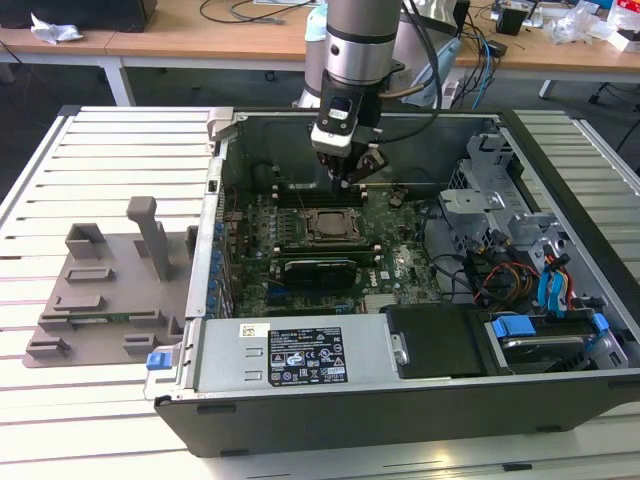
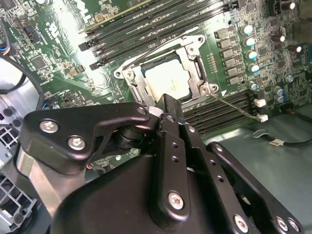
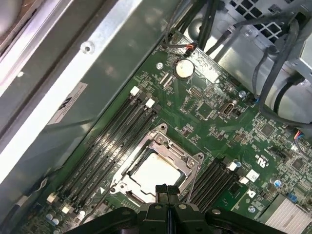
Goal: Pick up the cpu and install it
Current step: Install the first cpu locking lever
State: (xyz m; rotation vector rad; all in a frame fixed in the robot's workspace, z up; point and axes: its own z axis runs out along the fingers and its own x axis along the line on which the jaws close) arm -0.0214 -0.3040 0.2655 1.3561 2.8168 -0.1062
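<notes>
cpu seated in the socket, fingers closed just above it

nearest the lens in both wrist views is the black gripper (image 3: 167,191), its two fingers (image 2: 168,108) pressed together with nothing between them; the tips hang just short of the socket's near edge. directly beyond the fingertips lies the cpu (image 2: 167,79), its pale silver top flat and square inside the metal socket frame (image 2: 202,89), apart from the fingers and not held. it looks level, with no corner riding up on the frame, so by my reading the placing is done and the chip rests in its seat.

out from the fingers on either side of the socket run the dark memory slots (image 3: 112,134), and beyond them the green motherboard (image 3: 219,126) with its coin cell (image 3: 184,68). in the exterior view the arm (image 1: 357,45) reaches down into the open computer case (image 1: 300,355), which lies on the slatted surface (image 1: 110,130), with a grey plastic tray (image 1: 100,290) well apart on the exterior view's left.

the risk from here, as i judge it: the closed fingertips sit very close over the frame, so any sideways drift or downward dip could knock the loose chip askew or scrape the thin retention lever (image 2: 234,105) just beside the tips. a chip shifted in an unlatched socket could bend the contacts underneath.
</notes>
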